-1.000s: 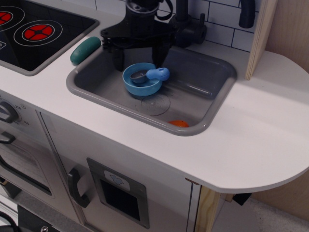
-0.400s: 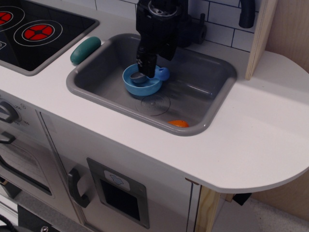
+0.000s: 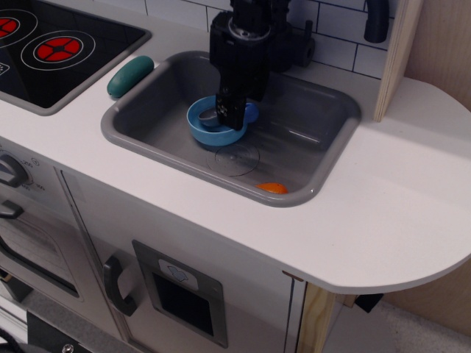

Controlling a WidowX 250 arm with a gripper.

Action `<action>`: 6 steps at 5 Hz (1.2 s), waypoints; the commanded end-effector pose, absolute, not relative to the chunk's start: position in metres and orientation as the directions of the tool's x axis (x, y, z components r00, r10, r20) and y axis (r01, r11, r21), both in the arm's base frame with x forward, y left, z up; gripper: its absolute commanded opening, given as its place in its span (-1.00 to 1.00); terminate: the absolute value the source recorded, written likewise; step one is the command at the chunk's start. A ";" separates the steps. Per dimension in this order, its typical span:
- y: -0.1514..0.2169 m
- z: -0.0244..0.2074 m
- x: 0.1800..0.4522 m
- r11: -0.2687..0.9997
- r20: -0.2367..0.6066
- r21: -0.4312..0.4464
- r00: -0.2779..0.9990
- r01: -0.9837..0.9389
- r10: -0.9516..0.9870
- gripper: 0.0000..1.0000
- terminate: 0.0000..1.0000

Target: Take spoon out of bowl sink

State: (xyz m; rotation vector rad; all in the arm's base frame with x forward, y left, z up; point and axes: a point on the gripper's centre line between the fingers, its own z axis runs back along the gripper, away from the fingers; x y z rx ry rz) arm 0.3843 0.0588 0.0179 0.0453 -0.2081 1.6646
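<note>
The black hand (image 3: 229,118) hangs straight over the spoon (image 3: 252,112) in the blue bowl (image 3: 213,132), handle pointing right; its grip cannot be told.

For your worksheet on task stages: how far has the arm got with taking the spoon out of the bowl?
Done: the gripper is down in the bowl, at the spoon. In hand: the grasp; whether the gripper has closed yet cannot be told. Left: lifting the spoon, which lies in the bowl inside the sink, and setting it down outside.
</note>
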 end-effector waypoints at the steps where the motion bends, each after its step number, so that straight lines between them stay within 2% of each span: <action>1: 0.062 0.027 0.397 -0.122 0.148 -0.138 -0.142 -0.983 0.979 1.00 -1.00; 2: 0.060 0.027 0.396 -0.120 0.154 -0.147 -0.142 -0.982 0.978 -1.00 -1.00; 4: 0.063 0.037 0.395 -0.104 0.202 -0.183 -0.141 -0.978 0.969 -1.00 -1.00; 5: 0.068 0.055 0.392 -0.122 0.225 -0.220 -0.172 -0.968 0.959 -1.00 -1.00; 6: 0.066 0.069 0.392 -0.128 0.212 -0.209 -0.172 -0.970 0.962 -1.00 -1.00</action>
